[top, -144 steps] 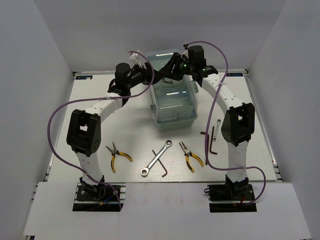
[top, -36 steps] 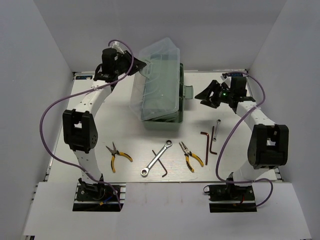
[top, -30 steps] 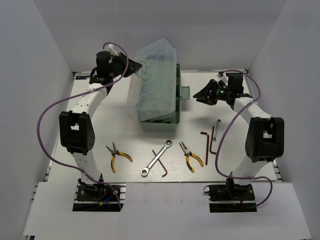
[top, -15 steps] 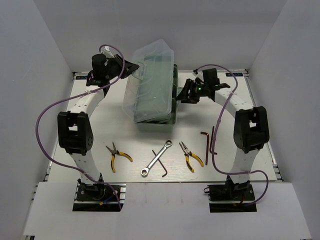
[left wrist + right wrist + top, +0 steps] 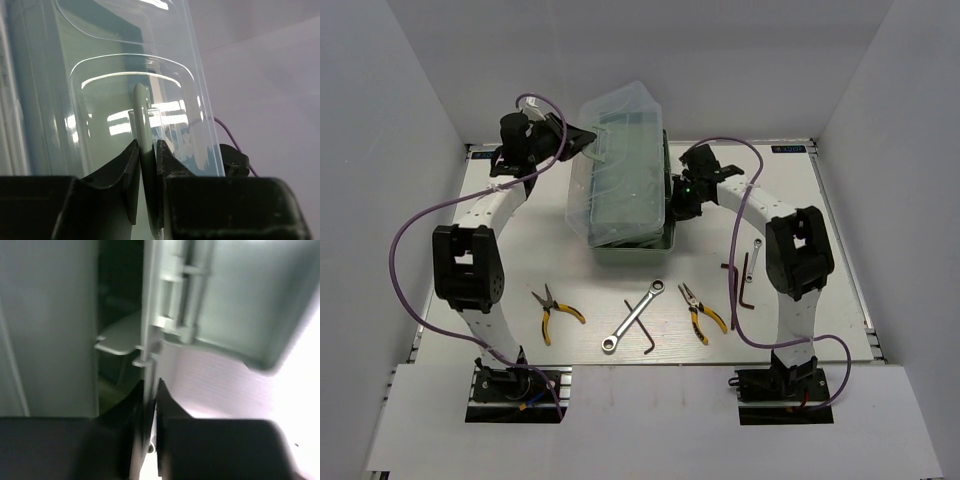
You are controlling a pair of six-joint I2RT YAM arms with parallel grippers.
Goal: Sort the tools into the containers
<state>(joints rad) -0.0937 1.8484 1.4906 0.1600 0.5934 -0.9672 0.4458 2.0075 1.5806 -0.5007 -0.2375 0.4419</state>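
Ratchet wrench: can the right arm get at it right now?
Probably not yet: the right gripper is clamped on the toolbox edge. The ratchet wrench itself lies uncovered, so once the gripper lets go the way looks free.

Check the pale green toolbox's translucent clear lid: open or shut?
Open. The translucent clear lid stands tilted up off the pale mint-green toolbox base, its pale tab pinched in the left hand.
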